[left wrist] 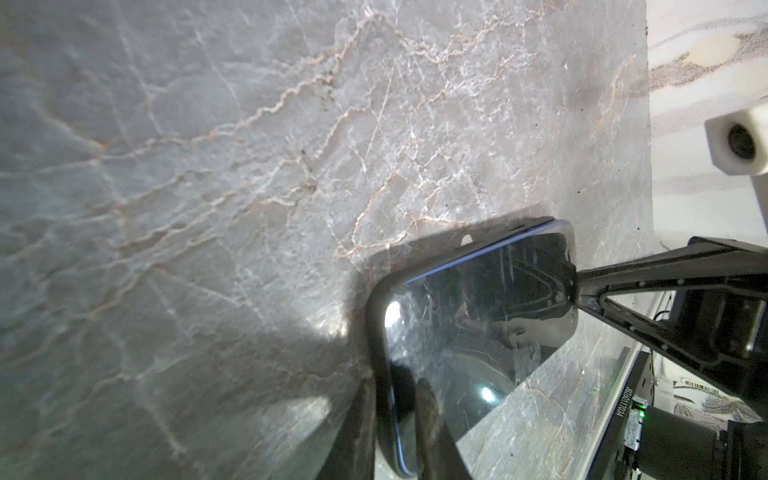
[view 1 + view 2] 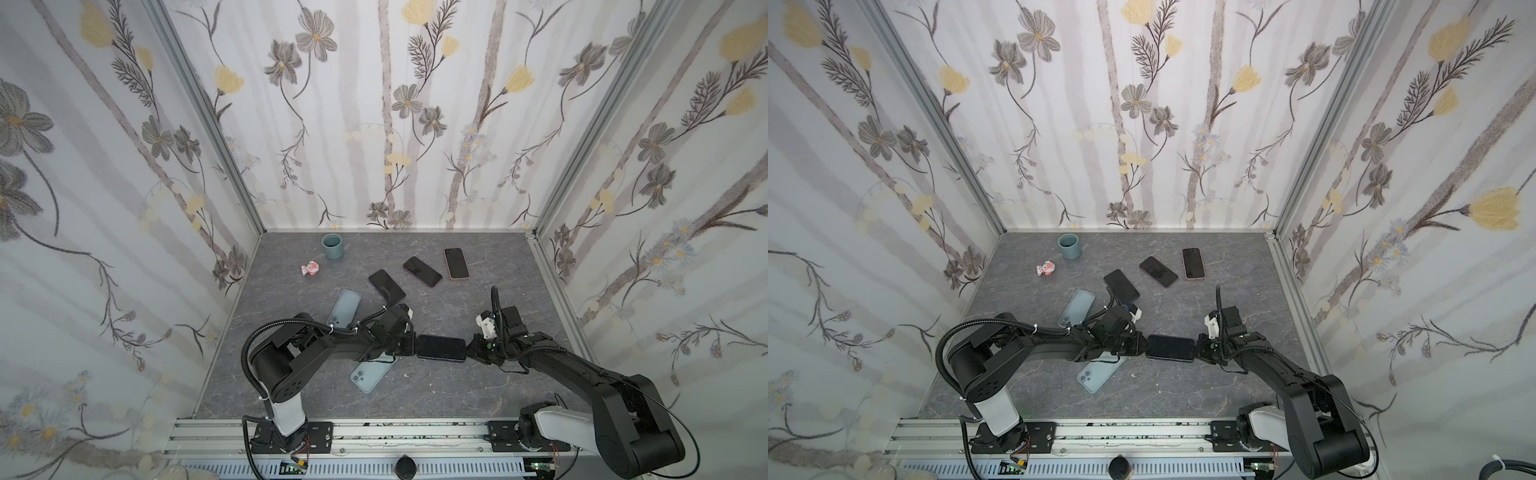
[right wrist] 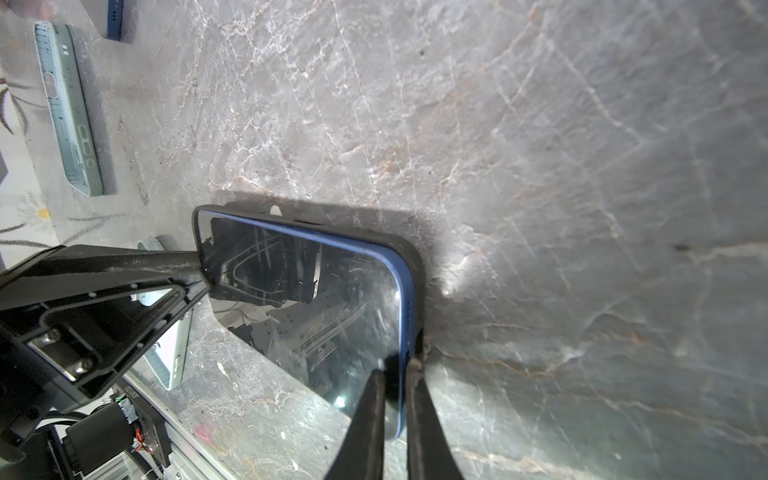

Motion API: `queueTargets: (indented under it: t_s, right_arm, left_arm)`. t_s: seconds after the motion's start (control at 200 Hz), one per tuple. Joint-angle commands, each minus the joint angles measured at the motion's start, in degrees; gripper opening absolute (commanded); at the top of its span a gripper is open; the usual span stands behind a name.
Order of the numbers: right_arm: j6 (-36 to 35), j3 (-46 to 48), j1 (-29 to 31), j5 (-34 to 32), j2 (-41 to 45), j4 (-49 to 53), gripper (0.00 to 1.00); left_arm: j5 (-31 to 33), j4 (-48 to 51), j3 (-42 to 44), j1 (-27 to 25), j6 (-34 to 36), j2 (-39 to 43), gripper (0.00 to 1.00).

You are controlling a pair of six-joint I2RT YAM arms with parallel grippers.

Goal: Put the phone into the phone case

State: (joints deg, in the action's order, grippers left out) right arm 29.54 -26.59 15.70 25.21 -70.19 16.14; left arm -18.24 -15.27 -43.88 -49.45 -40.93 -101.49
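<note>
as hands (image 2: 415,345) (image 2: 467,351) clamp phone (image 2: 440,348) ends, sides lie free.

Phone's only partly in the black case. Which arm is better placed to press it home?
Right, probably. The right pincer pinches the phone end where the blue rim stands proud of the black case. At the left pincer the case lip already looks wrapped around the phone.

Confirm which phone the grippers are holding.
The blue-edged phone in the black case, mid-table: left gripper clamps one short end, right gripper the other. The other three phones lie untouched further back.
</note>
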Motion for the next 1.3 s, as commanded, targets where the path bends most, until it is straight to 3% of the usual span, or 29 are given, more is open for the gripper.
queueTargets:
  t_s: [0.0,0.33,0.515,0.674,1.009,1.294]
  right_arm:
    - [0.3,-0.4,0.7,3.6,-0.5,-2.3,0.12]
    - [0.6,-1.2,1.0,2.2,-0.9,-2.0,0.15]
    - [0.7,-2.7,1.0,-2.0,1.8,1.2,0.25]
    - [0.6,-2.6,1.0,-4.7,3.5,3.2,0.26]
    - [0.8,-1.1,2.7,-2.1,0.9,2.1,0.09]
    - [1.0,-1.4,5.3,-4.5,-2.1,2.1,0.08]
  left_arm:
    - [-0.7,2.8,0.6,-0.2,-0.1,-0.5,0.17]
    - [0.8,2.0,2.6,-0.2,-0.5,0.4,0.12]
    - [1.9,2.2,2.0,-0.1,-0.3,2.0,0.18]
    - [2.5,2.2,0.8,0.0,0.1,2.9,0.24]
    - [1.1,1.1,1.2,0.0,-0.2,1.2,0.27]
    - [1.0,1.2,2.0,-0.1,-0.4,1.1,0.26]
